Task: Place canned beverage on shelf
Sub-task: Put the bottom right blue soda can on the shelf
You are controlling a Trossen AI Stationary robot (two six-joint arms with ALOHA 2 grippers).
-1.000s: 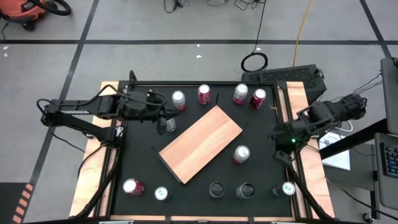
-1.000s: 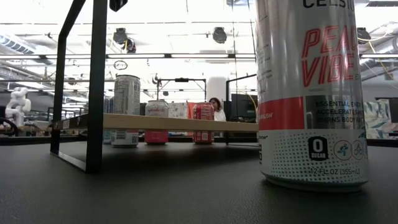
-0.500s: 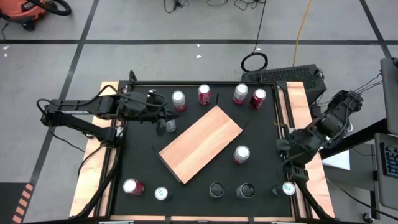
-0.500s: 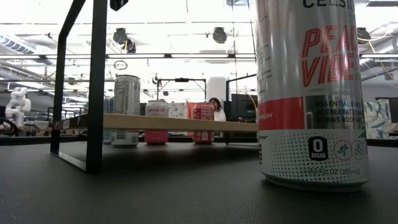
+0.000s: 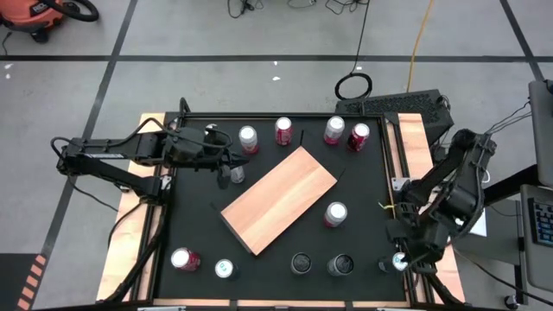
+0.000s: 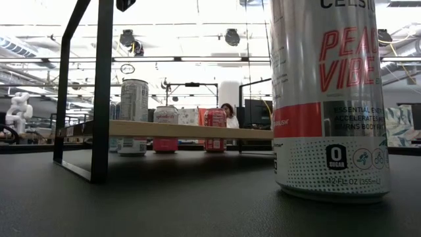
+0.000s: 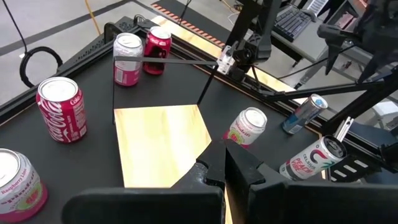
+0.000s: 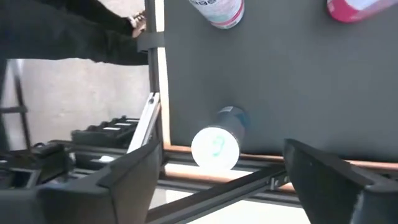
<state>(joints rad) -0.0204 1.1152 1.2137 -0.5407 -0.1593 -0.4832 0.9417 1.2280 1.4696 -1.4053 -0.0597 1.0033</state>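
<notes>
Now our right gripper (image 5: pixel 406 256) has swung down from the table's right edge and spread its fingers wide; the slim can (image 8: pixel 216 144) stands directly below, between them and untouched. We judge a grasp comes next. Our left gripper (image 5: pixel 232 162), clenched and empty, waits beside the shelf (image 5: pixel 278 199), which sits well away from the right gripper and carries no can.

Black tabletop (image 5: pixel 363 220) carries the wooden shelf (image 5: pixel 278 199), set diagonally, bare on top. Cans stand around it: one blue-topped can (image 8: pixel 216 145) sits between the right gripper's (image 8: pixel 217 171) spread fingers, at the table edge.
</notes>
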